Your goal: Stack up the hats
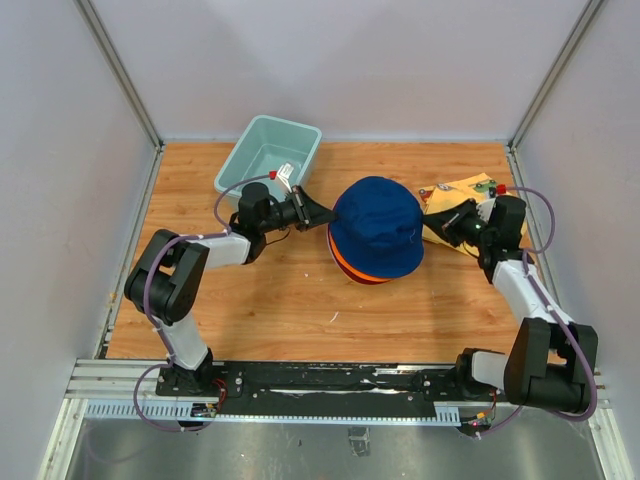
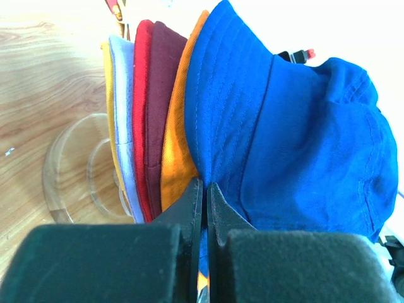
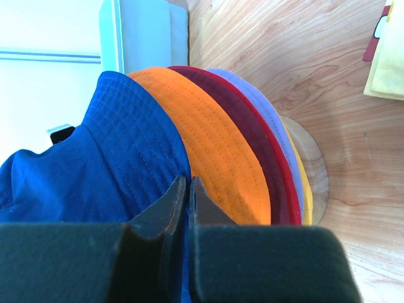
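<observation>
Gripped from 2 opposite sides: the blue fabric bucket hat (image 1: 377, 228), topmost of 6 nested in the middle of the wooden surface (image 1: 300, 310). On its left brim, the left pincer (image 2: 204, 187), closed to a thin slit with blue cloth in the gap. On its right brim, the right pincer (image 3: 187, 183), just as nearly closed on blue cloth. Held this way, by judgement, to keep the soft brim spread and level while seating the crown over the orange fabric hat (image 3: 218, 142) directly below. Under that, edge to edge: maroon hat (image 2: 165, 76), red hat (image 2: 142, 76), lavender hat (image 2: 121, 88), and yellow hat (image 2: 107, 101) at the bottom, all carried on a clear plastic stand with a round base (image 2: 69, 170). Looks close to done, with only letting go left.

Around: a teal plastic tub (image 1: 268, 152) just behind the left pincer; a flat yellow cloth printed with red cars (image 1: 462, 188) beneath the right wrist. Nothing between either pincer and the stack. For pulling back, worth minding the tub's near wall on the left and the loose cloth on the right, and opening fully first so as not to drag the brim.
</observation>
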{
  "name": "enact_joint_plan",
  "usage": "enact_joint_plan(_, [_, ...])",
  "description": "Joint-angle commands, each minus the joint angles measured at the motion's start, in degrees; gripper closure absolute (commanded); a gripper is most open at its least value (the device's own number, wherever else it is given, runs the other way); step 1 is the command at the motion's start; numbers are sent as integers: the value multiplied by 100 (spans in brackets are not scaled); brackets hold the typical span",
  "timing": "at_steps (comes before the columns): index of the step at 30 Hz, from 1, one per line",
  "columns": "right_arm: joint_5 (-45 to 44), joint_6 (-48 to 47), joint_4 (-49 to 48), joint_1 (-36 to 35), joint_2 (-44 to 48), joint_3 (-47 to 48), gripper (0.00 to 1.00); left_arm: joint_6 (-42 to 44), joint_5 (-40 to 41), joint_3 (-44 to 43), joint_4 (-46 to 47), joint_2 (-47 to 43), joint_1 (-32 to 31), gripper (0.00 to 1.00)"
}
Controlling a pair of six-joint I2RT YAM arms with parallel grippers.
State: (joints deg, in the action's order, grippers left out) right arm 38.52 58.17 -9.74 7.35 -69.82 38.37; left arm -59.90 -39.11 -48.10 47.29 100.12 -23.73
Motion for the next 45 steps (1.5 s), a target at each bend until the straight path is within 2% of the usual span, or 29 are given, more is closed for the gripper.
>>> enact_joint_plan(1, [-312, -293, -33, 12, -60, -252, 99, 541, 108, -46, -866, -5, 78, 100])
enact_joint_plan(20, [-363, -495, -317, -5, -560, -857, 99, 938, -2, 71, -1337, 282, 68, 100])
enact_joint_plan(35, [-433, -721, -248, -10, -905, -890, 99, 1507, 313, 177, -1877, 607, 70, 99])
enact_joint_plan(45, [-511, -864, 6, -6, -949, -809, 99, 1416, 307, 238, -1744, 692, 61, 99])
